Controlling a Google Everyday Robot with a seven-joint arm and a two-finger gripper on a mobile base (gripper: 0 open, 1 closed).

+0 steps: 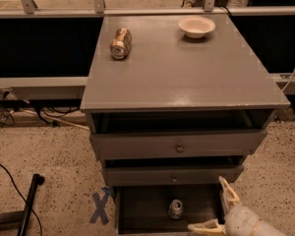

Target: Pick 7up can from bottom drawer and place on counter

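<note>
The 7up can (175,209) stands upright in the open bottom drawer (137,211), its silver top facing up, near the drawer's middle. My gripper (217,210) is at the lower right, beside the drawer's right front corner, just right of the can and apart from it. Its two cream fingers are spread open and hold nothing. The counter (182,68) is the broad grey top of the cabinet, above the drawers.
A golden-brown can (121,43) lies on its side at the counter's back left. A white bowl (196,26) sits at the back right. Two upper drawers with round knobs (179,148) stand slightly pulled out. A blue X tape mark (101,208) and a black pole (29,203) lie on the floor at left.
</note>
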